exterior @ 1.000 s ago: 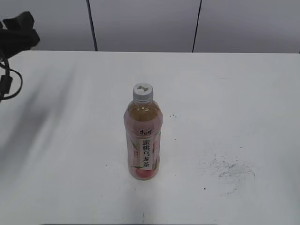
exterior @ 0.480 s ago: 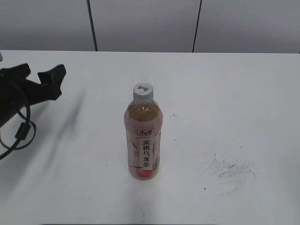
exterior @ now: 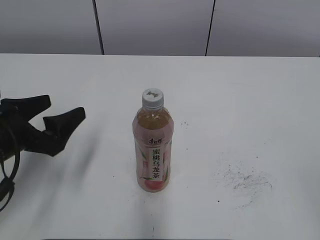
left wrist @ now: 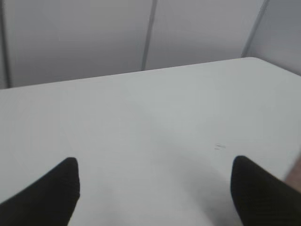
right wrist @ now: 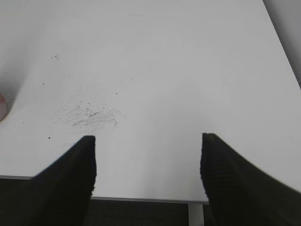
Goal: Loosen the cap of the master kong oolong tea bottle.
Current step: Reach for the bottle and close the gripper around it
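The master kong oolong tea bottle (exterior: 153, 150) stands upright in the middle of the white table (exterior: 250, 90), its pink label and white strip of black characters facing the camera. The white ribbed cap (exterior: 152, 97) sits on its neck. My left gripper (exterior: 65, 107) is open and empty, well to the left of the bottle at about mid-bottle height, its jaws pointing towards it; the left wrist view shows its gripper (left wrist: 154, 162) wide open over bare table. My right gripper (right wrist: 148, 139) is open and empty over the table's front edge. A pink sliver of the bottle's base (right wrist: 2, 106) shows at the left edge there.
A patch of dark scuff marks (exterior: 245, 182) lies on the table to the right of the bottle and also shows in the right wrist view (right wrist: 91, 115). A grey panelled wall (exterior: 155, 25) stands behind the table. The table's front edge (right wrist: 141, 197) is below the right gripper.
My left gripper has moved down and to the right from the far left corner towards the bottle, staying open. The bottle has not moved.
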